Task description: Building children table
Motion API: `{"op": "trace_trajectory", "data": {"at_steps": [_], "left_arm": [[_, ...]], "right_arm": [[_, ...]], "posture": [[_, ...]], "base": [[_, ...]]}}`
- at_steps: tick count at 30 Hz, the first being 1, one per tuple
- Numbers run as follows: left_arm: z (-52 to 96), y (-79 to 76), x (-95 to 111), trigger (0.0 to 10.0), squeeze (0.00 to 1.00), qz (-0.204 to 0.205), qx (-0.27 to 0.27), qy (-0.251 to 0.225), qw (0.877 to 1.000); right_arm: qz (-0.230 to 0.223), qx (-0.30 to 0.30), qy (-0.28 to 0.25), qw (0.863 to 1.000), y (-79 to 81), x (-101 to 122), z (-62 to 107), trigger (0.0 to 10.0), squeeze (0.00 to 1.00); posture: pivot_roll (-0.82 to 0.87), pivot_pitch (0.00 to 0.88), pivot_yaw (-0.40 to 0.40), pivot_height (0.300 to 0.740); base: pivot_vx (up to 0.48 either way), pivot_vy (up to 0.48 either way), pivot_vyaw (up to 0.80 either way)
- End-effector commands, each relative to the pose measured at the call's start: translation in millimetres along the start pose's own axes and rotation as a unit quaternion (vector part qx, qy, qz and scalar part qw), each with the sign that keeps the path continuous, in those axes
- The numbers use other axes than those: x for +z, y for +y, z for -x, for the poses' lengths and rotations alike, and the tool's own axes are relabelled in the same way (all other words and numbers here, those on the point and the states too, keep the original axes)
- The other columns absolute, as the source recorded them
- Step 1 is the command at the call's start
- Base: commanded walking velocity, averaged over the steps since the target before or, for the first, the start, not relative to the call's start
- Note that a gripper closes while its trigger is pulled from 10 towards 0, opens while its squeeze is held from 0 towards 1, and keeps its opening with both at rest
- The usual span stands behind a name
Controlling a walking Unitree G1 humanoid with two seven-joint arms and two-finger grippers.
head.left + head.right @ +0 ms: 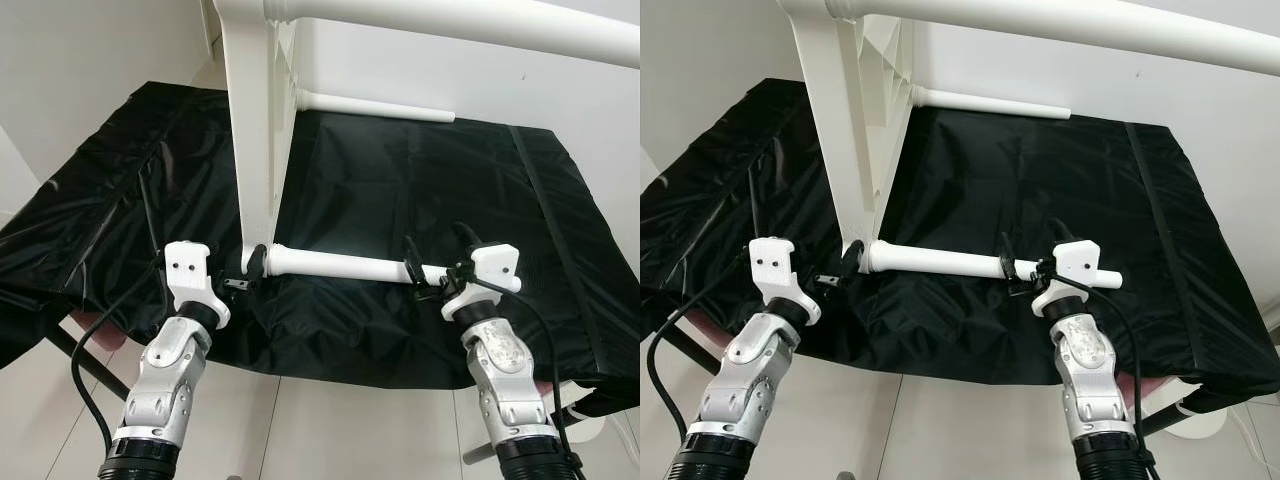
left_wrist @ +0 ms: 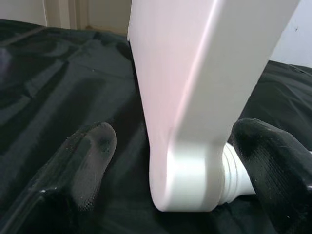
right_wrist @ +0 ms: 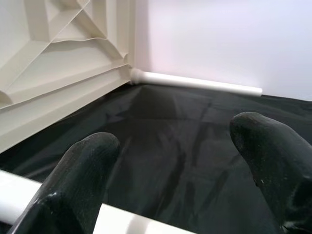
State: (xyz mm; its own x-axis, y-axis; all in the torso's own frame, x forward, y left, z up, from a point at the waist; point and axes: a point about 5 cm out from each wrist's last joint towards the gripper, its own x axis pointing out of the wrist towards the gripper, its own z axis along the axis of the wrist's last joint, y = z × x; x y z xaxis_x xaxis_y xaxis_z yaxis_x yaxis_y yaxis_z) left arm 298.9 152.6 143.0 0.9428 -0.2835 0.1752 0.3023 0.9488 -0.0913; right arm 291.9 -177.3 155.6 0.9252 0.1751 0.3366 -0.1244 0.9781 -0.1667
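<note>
A white plastic children's table (image 1: pixel 255 120) stands tipped on its side on a black sheet, its ribbed underside (image 3: pixel 53 53) facing right. Its legs stick out sideways: a near leg (image 1: pixel 340 266) low over the sheet, a far leg (image 1: pixel 375 107) by the wall, and another leg (image 1: pixel 450 20) overhead. My left gripper (image 1: pixel 247 270) is open, and its fingers (image 2: pixel 87 156) straddle the tabletop's lower corner (image 2: pixel 187 180) where the near leg joins. Near that leg's free end my right gripper (image 1: pixel 437 262) stands open, the leg (image 3: pixel 112 219) running just beneath its fingers (image 3: pixel 83 170).
The black sheet (image 1: pixel 420 190) covers a wide surface whose front edge runs just ahead of my wrists. A white wall (image 1: pixel 480 80) stands close behind the table. Pale floor (image 1: pixel 330 430) lies below, with a dark frame bar (image 1: pixel 85 360) at lower left.
</note>
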Motion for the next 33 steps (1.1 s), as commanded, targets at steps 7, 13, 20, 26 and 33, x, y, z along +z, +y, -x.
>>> {"op": "trace_trajectory", "data": {"at_steps": [7, 13, 20, 26, 33], "left_arm": [[-7.0, 0.5, 3, 10.0, 0.00, -0.012, -0.030, 0.010, 0.999], [-11.4, 2.7, 6, 10.0, 0.00, -0.020, -0.040, 0.011, 0.999], [-14.8, 3.7, 10, 10.0, 0.00, -0.025, -0.048, 0.009, 0.999], [-14.6, 6.5, 14, 10.0, 0.00, -0.034, -0.039, 0.002, 0.999], [-7.8, 7.7, 13, 10.0, 0.00, -0.034, -0.025, -0.001, 0.999]], "right_arm": [[-0.007, -0.038, 0.001, 0.999, -1.8, -5, 7.5, 10.0, 0.00], [-0.016, -0.047, 0.005, 0.999, 3.9, -8, 12.3, 10.0, 0.00], [-0.027, -0.055, 0.007, 0.998, 11.4, -11, 14.1, 10.0, 0.00], [-0.030, -0.049, 0.007, 0.998, 13.8, -13, 10.6, 10.0, 0.00], [-0.025, -0.032, 0.003, 0.999, 12.7, -11, 2.0, 10.0, 0.00]], "posture": [[0.06, 0.047, 0.025, 0.740], [0.06, 0.046, 0.047, 0.740], [0.08, 0.044, 0.060, 0.740], [0.10, 0.043, 0.047, 0.740], [0.13, 0.045, 0.011, 0.740]], "base": [[0.000, 0.000, 0.00], [0.000, 0.000, 0.00], [0.000, 0.000, 0.00], [0.000, 0.000, 0.00], [0.000, 0.000, 0.00]]}}
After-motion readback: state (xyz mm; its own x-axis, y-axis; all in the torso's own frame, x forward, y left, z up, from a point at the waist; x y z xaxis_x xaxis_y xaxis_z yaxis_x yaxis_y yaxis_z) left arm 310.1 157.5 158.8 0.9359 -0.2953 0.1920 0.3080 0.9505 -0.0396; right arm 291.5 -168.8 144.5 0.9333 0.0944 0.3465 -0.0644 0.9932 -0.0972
